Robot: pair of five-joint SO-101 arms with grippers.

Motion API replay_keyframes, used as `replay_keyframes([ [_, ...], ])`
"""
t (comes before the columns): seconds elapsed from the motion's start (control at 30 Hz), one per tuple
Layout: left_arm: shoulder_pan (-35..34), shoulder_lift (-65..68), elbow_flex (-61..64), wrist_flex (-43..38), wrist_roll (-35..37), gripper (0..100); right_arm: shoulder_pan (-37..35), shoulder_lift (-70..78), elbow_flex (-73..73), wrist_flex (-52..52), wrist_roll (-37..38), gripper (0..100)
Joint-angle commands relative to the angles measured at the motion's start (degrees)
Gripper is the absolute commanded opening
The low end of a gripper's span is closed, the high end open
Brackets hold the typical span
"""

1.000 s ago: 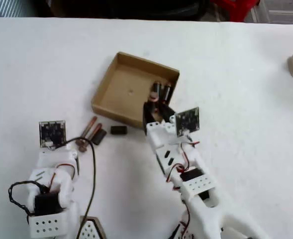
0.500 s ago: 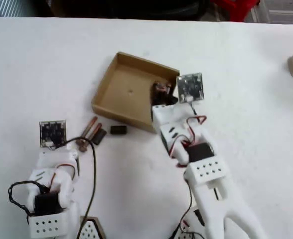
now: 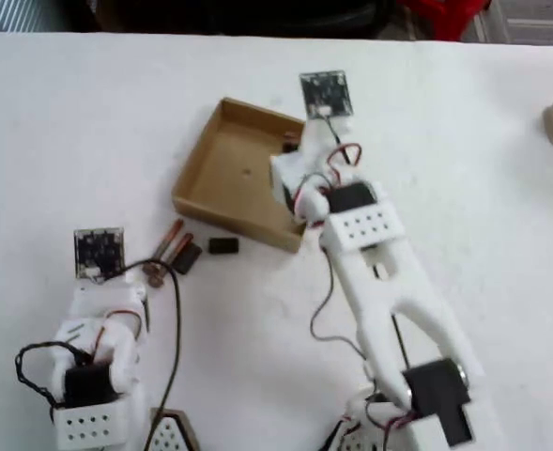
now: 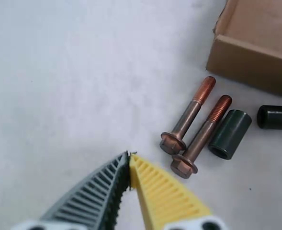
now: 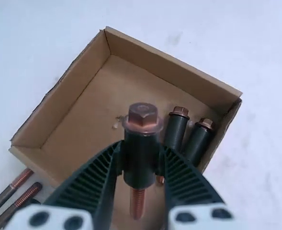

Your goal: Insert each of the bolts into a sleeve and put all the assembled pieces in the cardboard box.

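Right wrist view: right gripper [image 5: 140, 152] clamps a sleeved bolt [image 5: 141, 139] above cardboard box [image 5: 73, 96], two assembled pieces [image 5: 176, 130] inside. High view, left of centre: loose bolts [image 3: 168, 246], sleeves [image 3: 223, 246]; left gripper [image 4: 129, 165] closed, empty.

No legible text, labels or numbers anywhere.

Table [image 3: 464, 141]: box [image 3: 224, 214], 2 bolts [image 4: 187, 116], 2 sleeves [image 4: 229, 134]

My grippers' fingers are ribbed matt plastic: grey and yellow on the left gripper [image 4: 129, 160], black on the right gripper [image 5: 140, 151]. The copper-coloured metal bolts [image 4: 188, 114] gleam softly, their threads rough. Each dark cylindrical sleeve [image 4: 230, 134] looks smooth and semi-glossy. The brown cardboard box [image 5: 62, 100] is matt.
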Motion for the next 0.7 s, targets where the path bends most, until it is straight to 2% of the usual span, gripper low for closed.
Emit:
replay_keyframes([
  [0.0,0.48,-0.40,-0.09,0.18,-0.53,2,0.48,5.14,-9.85,0.84,0.53,1.8],
  [0.23,0.48,-0.40,-0.09,0.18,-0.53,2,0.40,18.51,-21.19,6.46,0.53,1.8],
  [0.67,0.48,-0.40,-0.09,0.18,-0.53,2,0.31,37.85,-35.60,9.71,0.79,2.3],
])
